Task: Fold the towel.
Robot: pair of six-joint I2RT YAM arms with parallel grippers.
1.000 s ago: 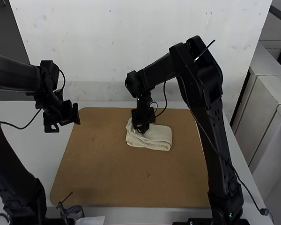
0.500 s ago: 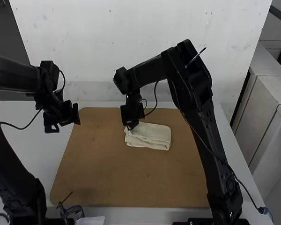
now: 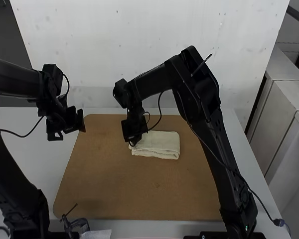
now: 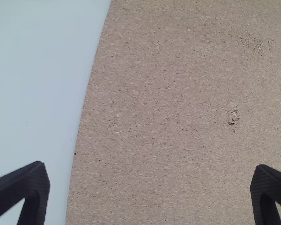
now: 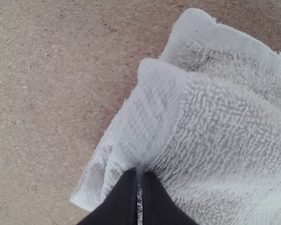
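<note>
In the high view the left gripper (image 3: 73, 131) hangs over the board's far left side. The left wrist view has this gripper (image 4: 150, 190) open, nothing between its fingers. The right gripper (image 3: 132, 141) points down at the left end of the cream towel (image 3: 162, 143), which lies folded in layers at the far middle of the board. In the right wrist view the right gripper (image 5: 139, 176) has its fingertips together on the towel (image 5: 215, 136), a thin ridge of cloth between them. The towel's edges there are slightly uneven, one layer sticking out beyond another.
A brown board (image 3: 139, 191) covers the middle of the white table (image 3: 27, 149). A pale wall rises behind the table's far edge. A small clamp (image 3: 77, 225) and a pale sheet (image 3: 97, 234) are at the near left edge.
My right gripper has moved left along the towel to its left end, and the towel has shifted slightly left with it. The left arm has kept still.
</note>
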